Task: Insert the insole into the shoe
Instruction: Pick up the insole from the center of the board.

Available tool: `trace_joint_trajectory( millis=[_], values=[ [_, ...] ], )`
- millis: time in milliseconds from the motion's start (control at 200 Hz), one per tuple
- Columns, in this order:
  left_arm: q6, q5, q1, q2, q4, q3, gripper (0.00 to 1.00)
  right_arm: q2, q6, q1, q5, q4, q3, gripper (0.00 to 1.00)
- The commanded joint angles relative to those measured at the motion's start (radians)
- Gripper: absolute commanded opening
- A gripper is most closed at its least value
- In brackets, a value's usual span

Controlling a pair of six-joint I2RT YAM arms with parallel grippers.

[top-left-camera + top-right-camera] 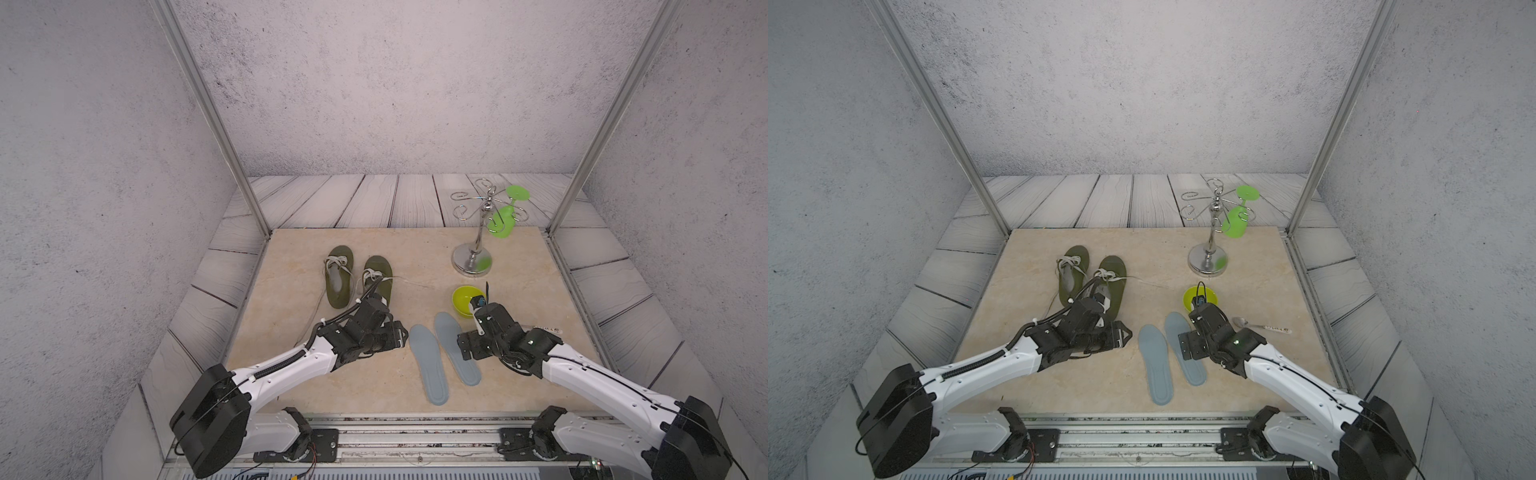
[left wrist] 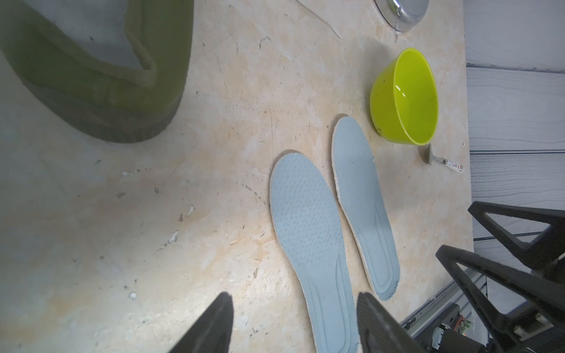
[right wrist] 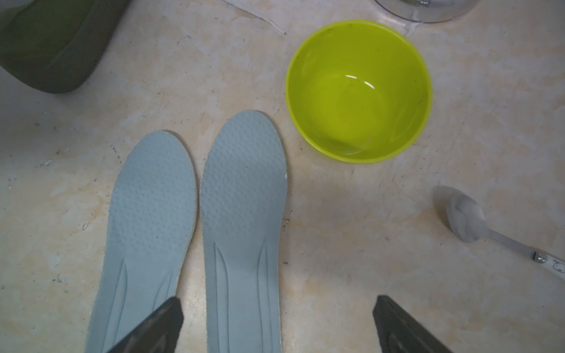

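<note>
Lime bowl (image 3: pixel 359 91), spoon (image 3: pixel 464 218), chrome rack (image 1: pixel 471 261) with seemingly a glass (image 1: pixel 500 222).

Olive-green lace-up fabric shoes (image 1: pixel 338 278) (image 1: pixel 379 268): two, a pair
Pale grey-blue flat foam insoles (image 1: pixel 428 365) (image 1: pixel 449 334): two
Yellow-green round plastic bowl (image 1: pixel 462 302): one
Small metal spoon with a white handle (image 1: pixel 1241 322): one
Chrome wire glass stand on a round base (image 1: pixel 465 259): one
Green plastic stemmed glass (image 1: pixel 500 220), hung on that stand: one
White-and-black robot arms (image 1: pixel 291 363) (image 1: pixel 590 368): two
Beige marbled tabletop (image 1: pixel 332 386): one
</note>
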Motion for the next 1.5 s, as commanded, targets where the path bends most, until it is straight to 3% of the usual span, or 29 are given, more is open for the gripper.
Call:
trace_joint_trajectory(
  millis=[0, 520, 606, 786, 1046, 1186, 1491],
  values=[
    [-0.032, 0.006, -0.01, 0.021, 0.019, 0.024, 0.66, 0.01, -0.004, 0.005, -0.012, 0.005, -0.007, 0.99],
    [-0.088, 0.035, -0.05, 0.074, 0.079, -0.004, 0.56, 0.03, 0.008, 0.005, -0.021, 0.001, -0.011, 0.99],
    [-0.074, 0.038, -0.05, 0.071, 0.07, 0.002, 0.58, 0.031, 0.014, 0.005, -0.026, -0.007, -0.013, 0.99],
    [0.052, -0.053, -0.048, 0.065, -0.138, 0.157, 0.65, 0.044, 0.028, 0.004, -0.034, -0.017, -0.013, 0.99],
    [0.115, -0.118, -0.011, 0.063, -0.207, 0.265, 0.7, 0.064, 0.046, 0.001, -0.056, -0.014, -0.031, 0.96],
    [0.131, -0.096, -0.003, 0.114, -0.234, 0.341, 0.7, 0.099, 0.055, -0.008, -0.071, -0.014, -0.033, 0.88],
    [0.049, 0.024, -0.003, 0.159, -0.105, 0.279, 0.7, 0.16, 0.054, -0.057, -0.15, 0.019, -0.053, 0.64]
  ],
)
